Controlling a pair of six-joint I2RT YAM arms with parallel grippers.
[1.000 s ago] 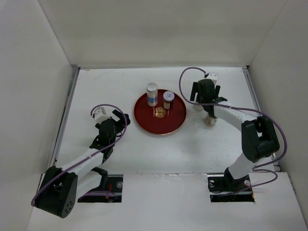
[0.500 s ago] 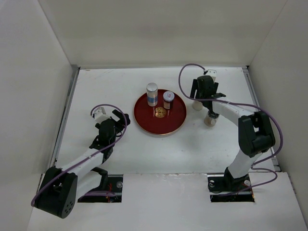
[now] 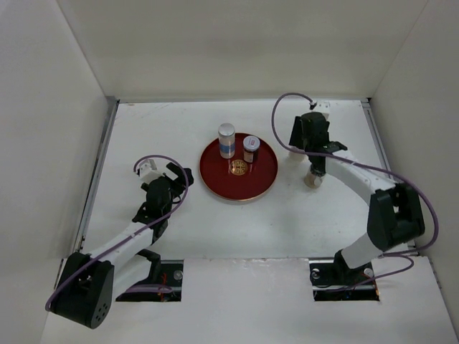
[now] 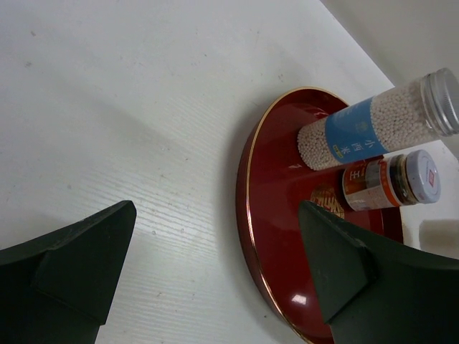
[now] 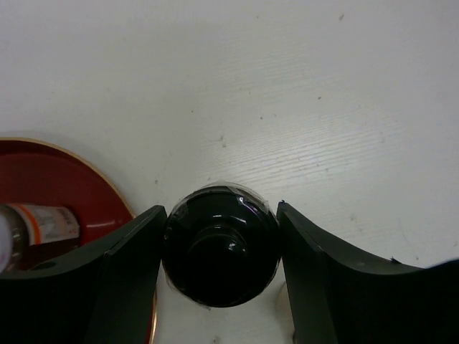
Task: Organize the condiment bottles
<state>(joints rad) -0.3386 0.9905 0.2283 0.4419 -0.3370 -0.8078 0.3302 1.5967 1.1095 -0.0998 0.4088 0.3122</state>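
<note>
My right gripper (image 5: 220, 246) is shut on a dark-capped condiment bottle (image 5: 220, 236), both fingers pressed to the sides of its cap; it stands on the table just right of the red tray (image 5: 50, 168). From above, that bottle (image 3: 295, 155) shows partly under the right gripper (image 3: 307, 140). A second tan bottle (image 3: 312, 180) stands close in front of it, under the arm. On the tray (image 3: 247, 188) stand the white bottle with a blue band (image 3: 226, 140) and a short jar (image 3: 249, 148). My left gripper (image 3: 174, 178) is open left of the tray, holding nothing.
White walls enclose the table on three sides. In the left wrist view the tray's gold rim (image 4: 247, 215) lies between the open fingers, with the banded bottle (image 4: 373, 129) and the jar (image 4: 391, 179) beyond.
The right gripper rose slightly and closed from wide open onto the dark-capped bottle. The left arm and the tray's bottles have not moved.
</note>
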